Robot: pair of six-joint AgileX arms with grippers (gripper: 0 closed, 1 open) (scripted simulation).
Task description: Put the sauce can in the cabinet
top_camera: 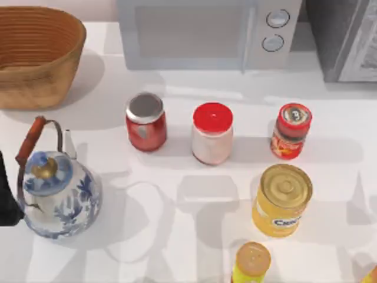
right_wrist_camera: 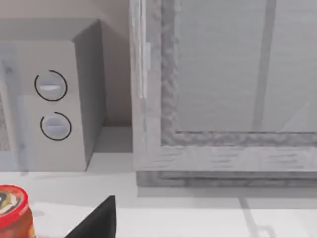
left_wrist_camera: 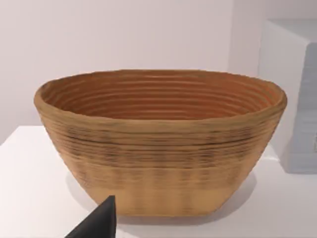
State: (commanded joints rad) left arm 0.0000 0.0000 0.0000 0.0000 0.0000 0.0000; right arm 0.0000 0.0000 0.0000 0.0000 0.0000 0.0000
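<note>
The sauce can [top_camera: 291,131], a slim red cylinder with a printed lid, stands upright at the right of the table, in a row with two jars. It also shows at the frame edge of the right wrist view [right_wrist_camera: 12,212]. The cabinet [top_camera: 344,35], dark grey and speckled, stands at the back right corner, and its pale panelled door [right_wrist_camera: 223,89] faces the right wrist camera. A dark tip of my right gripper [right_wrist_camera: 99,222] shows well short of the cabinet. My left gripper [left_wrist_camera: 99,223] points at the basket, with a dark part of that arm at the table's left edge [top_camera: 5,197].
A light grey microwave [top_camera: 206,32] stands left of the cabinet and a woven basket [top_camera: 38,53] at the back left. A red jar with silver lid [top_camera: 145,122] and a red-lidded white jar [top_camera: 212,133] stand left of the can. In front are a yellow can [top_camera: 283,199], a small orange-capped bottle [top_camera: 252,262] and a blue-white teapot [top_camera: 56,188].
</note>
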